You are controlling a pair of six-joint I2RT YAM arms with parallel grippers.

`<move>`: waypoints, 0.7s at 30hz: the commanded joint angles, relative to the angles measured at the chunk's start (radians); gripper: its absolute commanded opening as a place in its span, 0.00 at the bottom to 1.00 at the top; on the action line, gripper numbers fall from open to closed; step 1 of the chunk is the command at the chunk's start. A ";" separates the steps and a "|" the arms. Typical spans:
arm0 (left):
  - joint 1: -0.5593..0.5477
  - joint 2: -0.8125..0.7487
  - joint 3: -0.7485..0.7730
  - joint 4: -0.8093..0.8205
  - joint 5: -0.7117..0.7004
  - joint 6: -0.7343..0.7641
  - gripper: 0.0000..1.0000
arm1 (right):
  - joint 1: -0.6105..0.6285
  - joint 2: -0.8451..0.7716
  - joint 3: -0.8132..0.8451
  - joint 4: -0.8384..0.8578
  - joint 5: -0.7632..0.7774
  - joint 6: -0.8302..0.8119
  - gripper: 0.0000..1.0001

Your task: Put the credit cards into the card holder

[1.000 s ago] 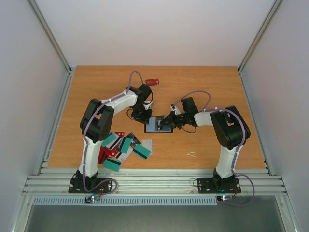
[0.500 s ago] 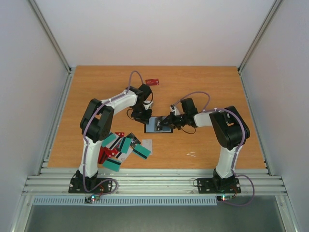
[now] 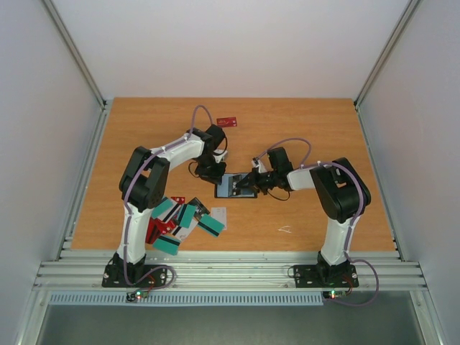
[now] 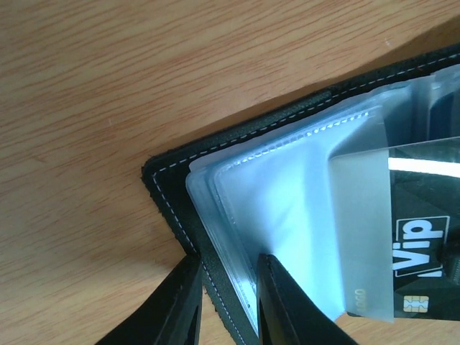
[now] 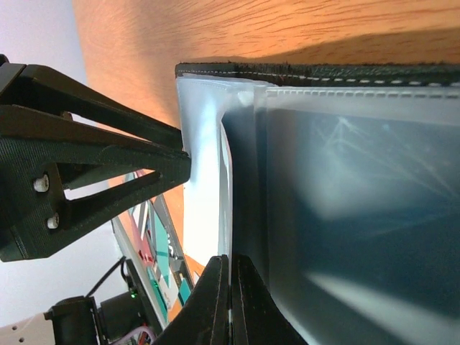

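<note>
Left arm (image 3: 169,151), right arm (image 3: 316,172) hem card holder (image 3: 228,190); card pile (image 3: 183,219) blocks near-left; far table (image 3: 323,122) open.

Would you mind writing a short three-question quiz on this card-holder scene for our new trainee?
1. True or false: the card holder lies folded shut on the table.
2. What is the left gripper clamped on? A: a teal card. B: the holder's stitched black cover. C: nothing at all.
3. Fill in the blank: the black card printed "Vip" sits partly inside a clear ____ of the holder.

Key:
1. False. It lies open, with its clear pockets showing.
2. B.
3. sleeve.
</note>
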 commanded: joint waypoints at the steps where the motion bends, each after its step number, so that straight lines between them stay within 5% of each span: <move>1: -0.005 0.052 -0.005 -0.022 0.017 0.010 0.23 | 0.022 0.041 0.021 0.051 0.019 0.037 0.01; 21: -0.005 0.031 0.013 -0.028 0.027 0.017 0.23 | 0.044 0.050 0.062 -0.032 0.069 0.023 0.02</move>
